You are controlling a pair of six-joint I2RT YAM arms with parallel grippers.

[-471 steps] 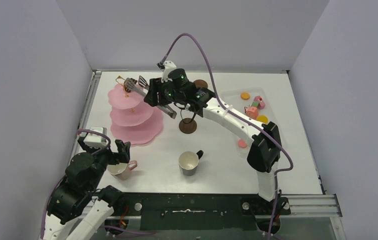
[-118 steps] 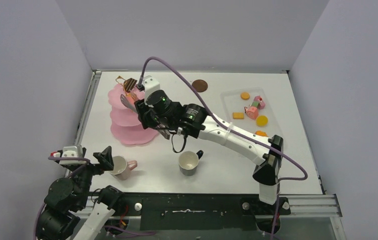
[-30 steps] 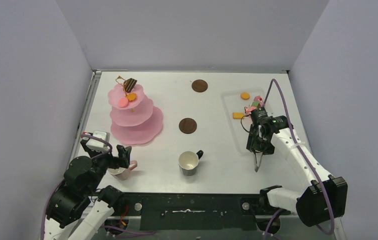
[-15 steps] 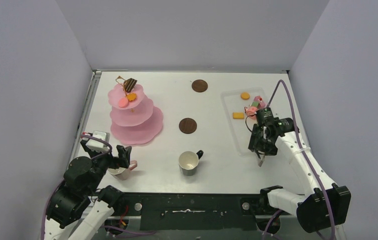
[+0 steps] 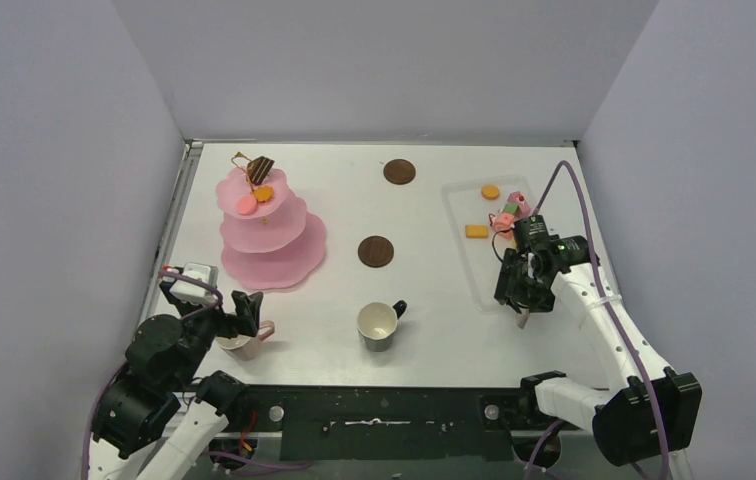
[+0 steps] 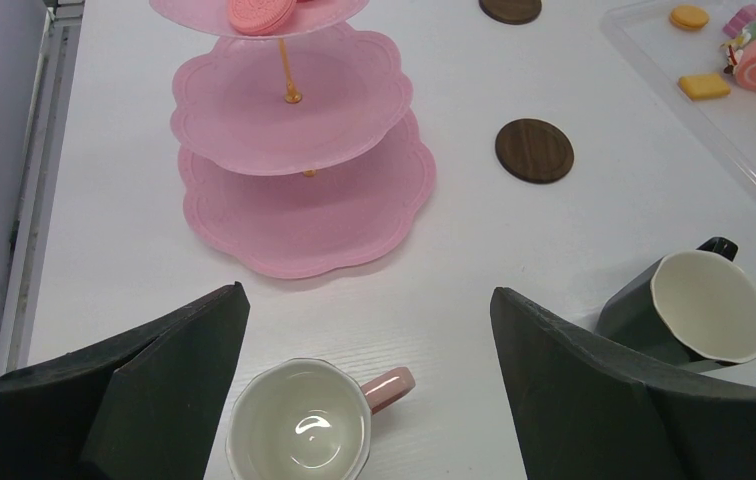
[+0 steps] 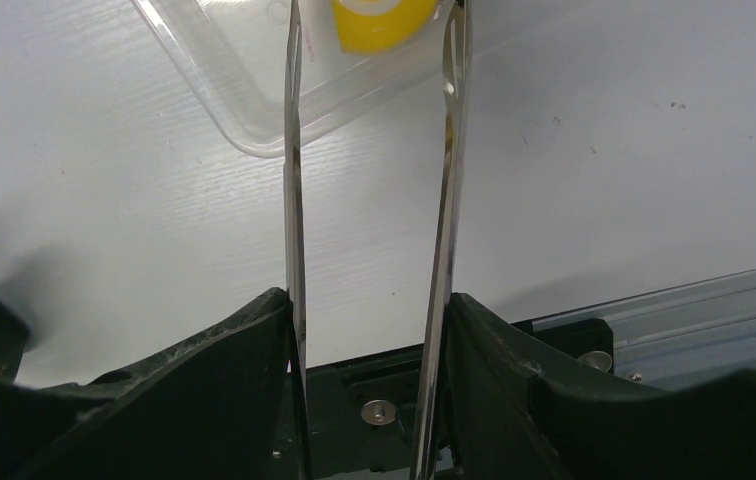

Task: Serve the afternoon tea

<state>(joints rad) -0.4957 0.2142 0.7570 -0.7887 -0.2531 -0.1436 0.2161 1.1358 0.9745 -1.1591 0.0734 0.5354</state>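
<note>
The pink three-tier stand [image 5: 272, 232] stands at the left with three pastries [image 5: 254, 195] on its top tier. My left gripper [image 6: 369, 290] hangs open above the pink mug [image 6: 304, 425], its fingers either side and apart from it. The black mug [image 5: 379, 325] sits at front centre. Two brown coasters [image 5: 375, 251] [image 5: 399, 171] lie bare. My right gripper [image 7: 369, 300] is shut on the metal tongs [image 7: 444, 200], one finger pressed on each arm. The tong tips straddle a yellow pastry [image 7: 379, 22] in the clear tray's [image 7: 244, 110] near corner.
Several more pastries [image 5: 502, 215] lie in the far half of the tray [image 5: 469, 260] at the right. Grey walls enclose the table on three sides. A metal rail [image 7: 674, 320] and black base plate run along the near edge.
Over the last second my right gripper has shifted a little right and back over the tray's near corner, and the tongs have swung in under it. The left arm has barely moved.
</note>
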